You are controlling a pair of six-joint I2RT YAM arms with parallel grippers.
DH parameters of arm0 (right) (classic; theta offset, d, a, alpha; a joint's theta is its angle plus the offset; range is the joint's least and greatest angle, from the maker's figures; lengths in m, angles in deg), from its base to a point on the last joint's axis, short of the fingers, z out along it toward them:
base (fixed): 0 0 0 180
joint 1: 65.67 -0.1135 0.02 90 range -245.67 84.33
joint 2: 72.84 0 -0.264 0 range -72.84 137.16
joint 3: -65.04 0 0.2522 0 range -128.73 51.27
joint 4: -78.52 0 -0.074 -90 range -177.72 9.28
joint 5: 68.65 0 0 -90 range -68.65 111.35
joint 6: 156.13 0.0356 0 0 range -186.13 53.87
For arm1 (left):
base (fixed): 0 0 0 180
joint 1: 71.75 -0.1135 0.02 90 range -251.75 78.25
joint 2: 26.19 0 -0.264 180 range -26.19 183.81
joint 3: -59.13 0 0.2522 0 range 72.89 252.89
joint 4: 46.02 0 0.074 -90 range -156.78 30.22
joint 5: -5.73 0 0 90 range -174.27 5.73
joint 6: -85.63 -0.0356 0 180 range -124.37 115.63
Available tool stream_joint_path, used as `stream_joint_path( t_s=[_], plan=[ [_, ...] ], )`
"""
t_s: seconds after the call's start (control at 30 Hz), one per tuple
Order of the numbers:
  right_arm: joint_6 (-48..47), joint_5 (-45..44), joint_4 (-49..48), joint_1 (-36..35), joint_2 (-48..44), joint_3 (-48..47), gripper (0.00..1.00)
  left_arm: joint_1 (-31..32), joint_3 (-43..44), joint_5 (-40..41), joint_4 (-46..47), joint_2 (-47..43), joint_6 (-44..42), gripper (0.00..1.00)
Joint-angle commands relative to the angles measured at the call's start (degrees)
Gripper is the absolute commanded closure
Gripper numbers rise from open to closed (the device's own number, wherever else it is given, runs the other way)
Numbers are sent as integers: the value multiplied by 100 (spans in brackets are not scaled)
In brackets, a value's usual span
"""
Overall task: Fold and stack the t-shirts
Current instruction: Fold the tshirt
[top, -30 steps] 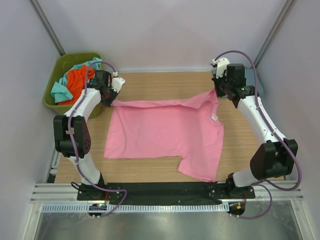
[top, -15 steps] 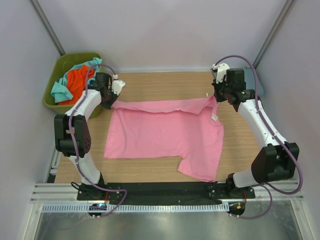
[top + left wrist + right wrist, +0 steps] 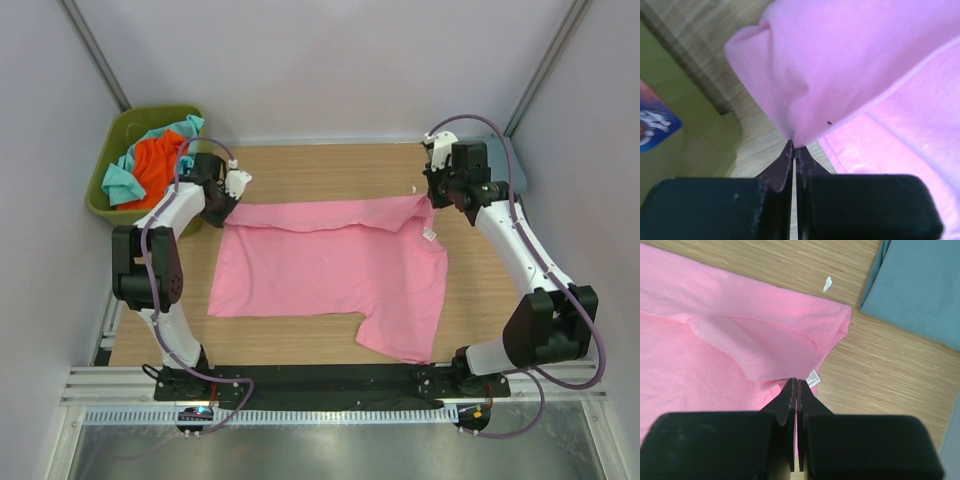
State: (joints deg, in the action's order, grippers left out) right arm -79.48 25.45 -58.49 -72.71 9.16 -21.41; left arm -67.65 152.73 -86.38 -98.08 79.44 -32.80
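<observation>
The left hand [image 3: 795, 147] and right hand [image 3: 796, 382], each closed tight on a far corner of the soft pink cloth t-shirt [image 3: 330, 270] spread on the wooden counter [image 3: 330, 165], have pulled that edge slightly nearer. A dusty blue-grey cloth shirt [image 3: 920, 285] lies near the right hand.

Wooden table [image 3: 330, 165]; pink t-shirt [image 3: 320, 265], blue-grey shirt [image 3: 920, 285] atop.

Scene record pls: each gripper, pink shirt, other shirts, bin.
left gripper: shut on pink shirt, far-left corner
right gripper: shut on pink shirt, far-right corner
pink shirt: spread on table, far edge doubled over toward the near side
orange shirt: in bin
teal shirt: in bin, beside the orange shirt
blue-grey shirt: on table, far right
bin: beside table's far-left corner
</observation>
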Motion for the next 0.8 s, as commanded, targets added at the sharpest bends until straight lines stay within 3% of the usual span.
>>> stream_joint_path(
  t_s=[0.0, 0.63, 0.67, 0.77],
  plan=[
    [42, 91, 38, -25, -281, 157, 99, -41, -178, -176, -116, -226, 162, 100],
    [113, 232, 56, -25, -149, 228, 99, -41, -442, 61, 7, -33, 302, 100],
    [121, 249, 39, -16, -149, 255, 99, -41, -434, 79, -2, -16, 311, 98],
    [157, 311, 56, -16, -122, 264, 99, -49, -372, 106, -168, -15, 338, 75]
  ],
)
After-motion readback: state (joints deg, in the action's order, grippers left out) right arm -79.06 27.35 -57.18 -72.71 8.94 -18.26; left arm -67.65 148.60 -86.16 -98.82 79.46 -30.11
